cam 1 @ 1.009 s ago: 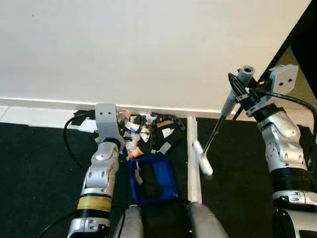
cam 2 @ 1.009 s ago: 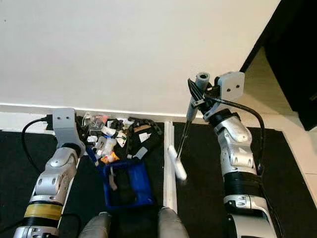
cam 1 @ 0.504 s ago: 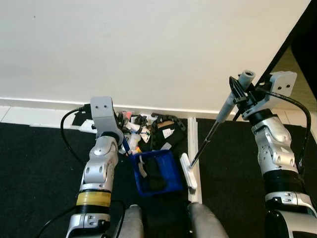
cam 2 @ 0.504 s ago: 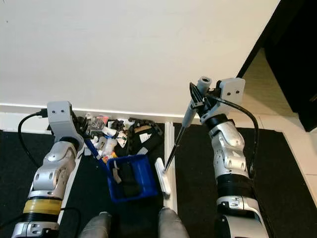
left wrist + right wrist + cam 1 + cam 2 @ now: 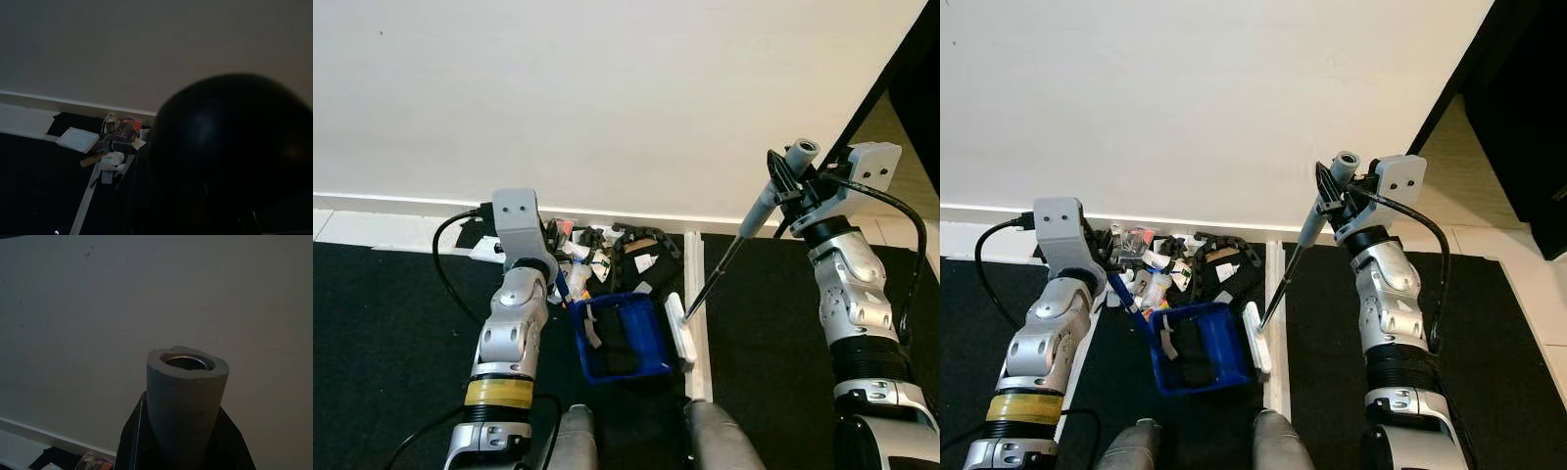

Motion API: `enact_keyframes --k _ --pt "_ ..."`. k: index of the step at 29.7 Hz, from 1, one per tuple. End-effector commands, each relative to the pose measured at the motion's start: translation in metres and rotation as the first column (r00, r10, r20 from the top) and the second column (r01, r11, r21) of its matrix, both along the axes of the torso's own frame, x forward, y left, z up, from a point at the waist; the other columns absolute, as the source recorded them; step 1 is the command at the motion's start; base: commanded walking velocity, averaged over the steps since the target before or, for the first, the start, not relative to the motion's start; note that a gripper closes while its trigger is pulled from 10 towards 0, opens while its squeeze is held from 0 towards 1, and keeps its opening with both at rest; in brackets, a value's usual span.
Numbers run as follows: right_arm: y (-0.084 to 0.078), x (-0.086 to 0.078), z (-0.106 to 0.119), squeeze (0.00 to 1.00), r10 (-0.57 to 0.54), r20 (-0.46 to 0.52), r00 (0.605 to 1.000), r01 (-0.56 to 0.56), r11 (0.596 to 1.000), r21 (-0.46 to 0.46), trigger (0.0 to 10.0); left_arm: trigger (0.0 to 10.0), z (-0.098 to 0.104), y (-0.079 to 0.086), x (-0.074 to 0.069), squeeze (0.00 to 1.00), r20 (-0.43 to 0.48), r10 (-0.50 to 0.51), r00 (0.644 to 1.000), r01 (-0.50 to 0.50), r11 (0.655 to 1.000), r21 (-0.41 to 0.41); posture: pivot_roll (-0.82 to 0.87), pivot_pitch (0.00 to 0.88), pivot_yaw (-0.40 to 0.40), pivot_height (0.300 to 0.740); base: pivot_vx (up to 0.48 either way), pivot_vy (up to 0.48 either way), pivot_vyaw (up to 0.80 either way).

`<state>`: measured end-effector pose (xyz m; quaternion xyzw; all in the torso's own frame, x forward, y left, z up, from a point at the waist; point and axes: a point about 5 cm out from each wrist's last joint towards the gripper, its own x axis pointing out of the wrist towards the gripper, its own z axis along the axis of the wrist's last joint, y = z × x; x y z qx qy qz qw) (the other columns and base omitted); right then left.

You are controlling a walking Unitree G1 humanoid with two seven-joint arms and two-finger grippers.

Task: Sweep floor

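Right gripper (image 5: 781, 184) clamps the broom's grey handle (image 5: 773, 186), white broom head (image 5: 679, 328) touching the blue dustpan (image 5: 619, 338) held by the left gripper (image 5: 558, 284), litter pile (image 5: 607, 255) against the wall.

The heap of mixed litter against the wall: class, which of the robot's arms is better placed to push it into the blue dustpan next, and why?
Right. The right gripper holds the grey-handled broom; its white head rests beside the blue plastic dustpan, below the litter heap. The left gripper holds the dustpan's handle.
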<state>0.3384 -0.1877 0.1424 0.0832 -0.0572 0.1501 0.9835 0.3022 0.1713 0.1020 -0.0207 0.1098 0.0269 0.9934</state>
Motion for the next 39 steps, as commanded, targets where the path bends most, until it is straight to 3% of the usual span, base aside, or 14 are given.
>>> enact_keyframes --k 1,39 --pt "-0.0018 0.0005 0.0011 0.0 -0.009 0.013 1.0 0.009 1.0 0.013 10.0 10.0 0.0103 -0.0038 0.0004 0.0 0.05 -0.007 0.999 0.007 1.0 0.004 0.0 0.052 -0.037 0.74 0.0 0.0 0.0" --pt "0.0023 0.0005 -0.0018 0.0 0.018 0.002 1.0 -0.018 1.0 0.012 10.0 10.0 0.0072 -0.0053 0.0001 0.0 0.042 -0.003 0.999 0.003 1.0 0.007 -0.01 0.047 -0.04 0.74 0.0 0.0 0.0"
